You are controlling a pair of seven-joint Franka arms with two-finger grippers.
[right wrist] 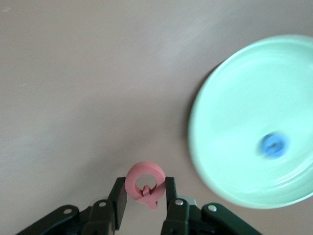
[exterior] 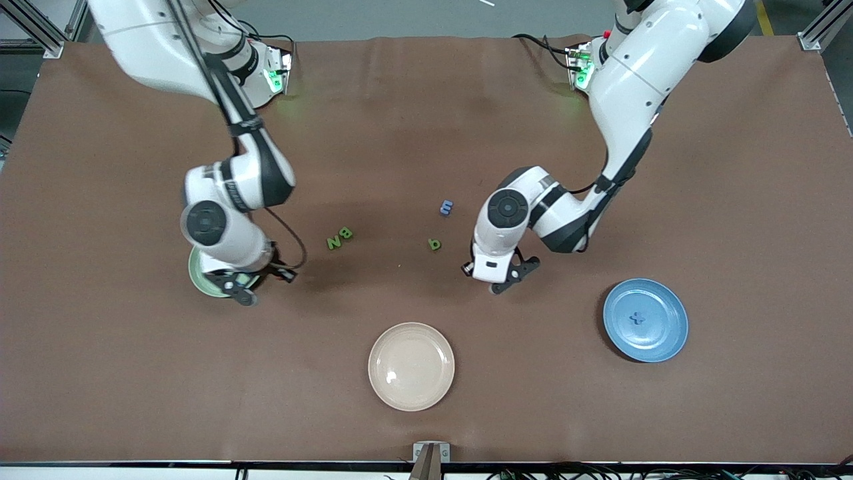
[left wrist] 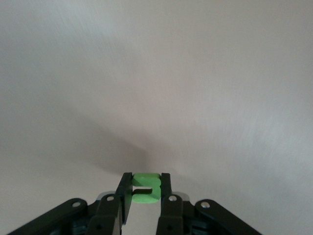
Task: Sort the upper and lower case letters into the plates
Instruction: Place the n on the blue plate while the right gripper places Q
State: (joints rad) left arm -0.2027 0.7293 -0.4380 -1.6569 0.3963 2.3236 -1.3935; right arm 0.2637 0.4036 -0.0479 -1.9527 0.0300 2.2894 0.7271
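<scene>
Left end effector [left wrist: 145, 196] is clamped on a green letter [left wrist: 145, 188] lifted off the desk [exterior: 426, 133]; carrying it to a plate is required next. Right end effector [right wrist: 145, 196], gripping a pink letter [right wrist: 145, 183], is positioned beside the pale green plate [right wrist: 230, 147]; release over it is pending.

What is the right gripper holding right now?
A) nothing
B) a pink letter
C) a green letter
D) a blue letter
B: the right wrist view shows the right gripper shut on a pink letter with a round loop, beside the pale green plate.
</scene>
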